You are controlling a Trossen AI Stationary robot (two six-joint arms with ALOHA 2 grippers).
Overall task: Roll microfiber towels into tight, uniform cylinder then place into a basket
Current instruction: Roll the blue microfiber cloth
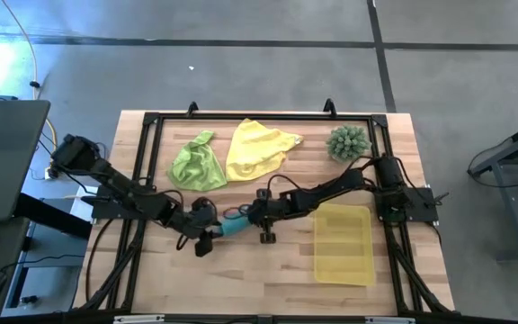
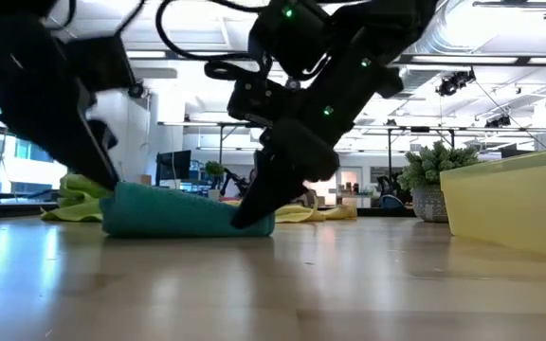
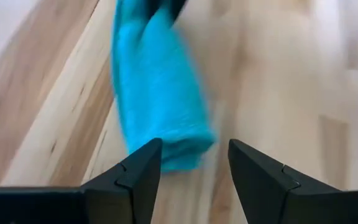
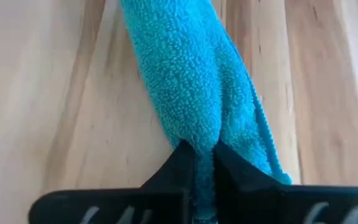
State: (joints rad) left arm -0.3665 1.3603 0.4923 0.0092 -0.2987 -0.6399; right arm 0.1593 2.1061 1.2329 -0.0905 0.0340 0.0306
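From above, a pale wooden table point(image 1: 241, 279) with a black frame stands on grey concrete floor. The yellow basket point(image 1: 343, 243) lies on its right part, near side, with nothing in it. At the far edge lie the lime green towel point(image 1: 196, 163) and the yellow towel point(image 1: 257, 149), touching, with a spiky green plant point(image 1: 347, 142) to their right. The rolled teal towel point(image 1: 234, 225) lies mid-table between the left gripper point(image 1: 204, 245) and the right gripper point(image 1: 248, 217).

At table height, the room behind shows white ceilings, strip lights and desks. The teal roll point(image 2: 173, 213) lies flat on the wood, the right gripper point(image 2: 246, 220) down at its right end; the basket wall point(image 2: 510, 204) rises at right.

The left wrist camera shows the left gripper point(image 3: 194, 168) with fingers spread apart just off the roll's point(image 3: 157, 99) near end, not gripping it.

The right wrist camera shows the right gripper point(image 4: 199, 163) pinched shut on the teal cloth's point(image 4: 191, 74) end.
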